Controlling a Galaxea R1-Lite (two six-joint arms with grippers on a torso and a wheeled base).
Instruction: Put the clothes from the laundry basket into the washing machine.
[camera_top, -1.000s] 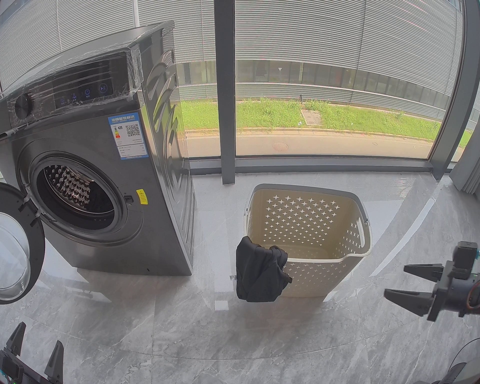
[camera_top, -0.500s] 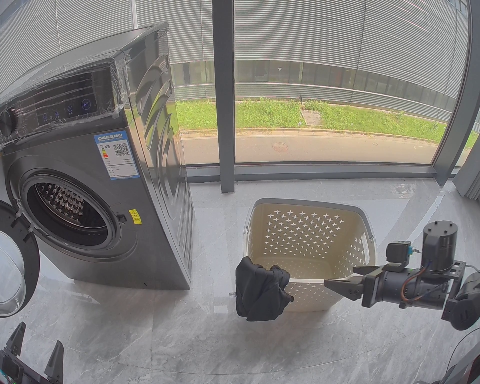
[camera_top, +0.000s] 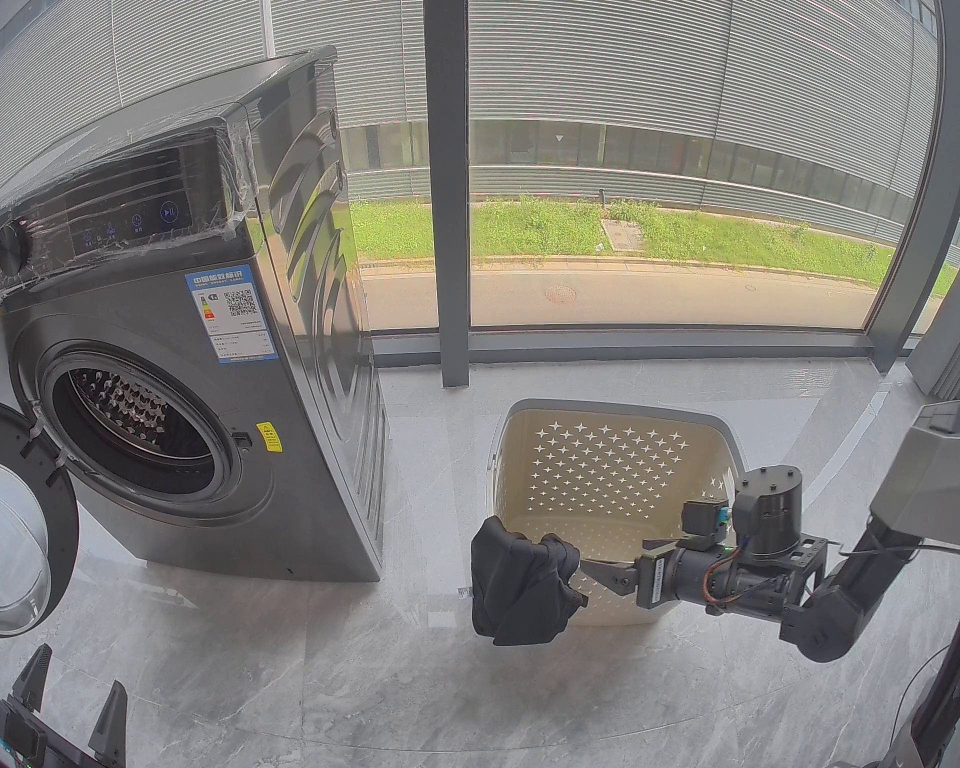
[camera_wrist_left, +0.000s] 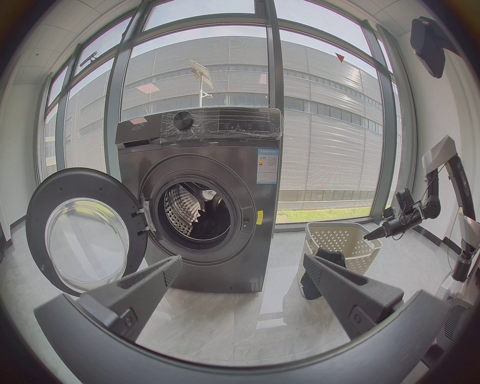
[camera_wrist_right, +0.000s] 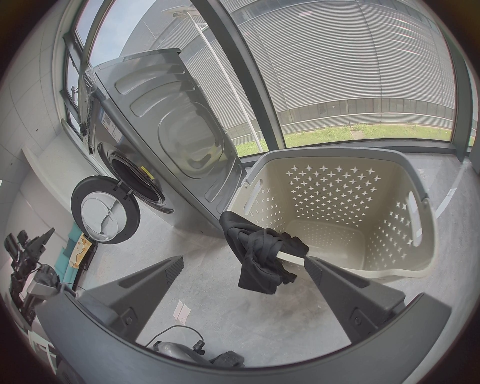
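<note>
A cream laundry basket (camera_top: 612, 409) stands on the floor with a black garment (camera_top: 520, 585) draped over its near left rim. The basket's inside looks bare. My right gripper (camera_top: 605, 573) is open, level with the basket's front wall and just right of the garment. In the right wrist view the garment (camera_wrist_right: 257, 250) hangs between the spread fingers of that gripper (camera_wrist_right: 242, 260). The grey washing machine (camera_top: 200, 400) stands to the left, its round door (camera_top: 30, 540) swung open and the drum (camera_top: 130, 425) exposed. My left gripper (camera_top: 75, 680) is low at the near left, open and holding nothing.
A glass window wall with a dark pillar (camera_top: 447, 190) runs behind the basket and machine. Open marble floor (camera_top: 300, 660) lies between the machine, the basket and me. The open door juts out toward my left arm.
The right arm has swung in from the right edge to the basket's front, its open fingers now by the garment. The head camera shifted slightly at first. The left gripper stayed put.
</note>
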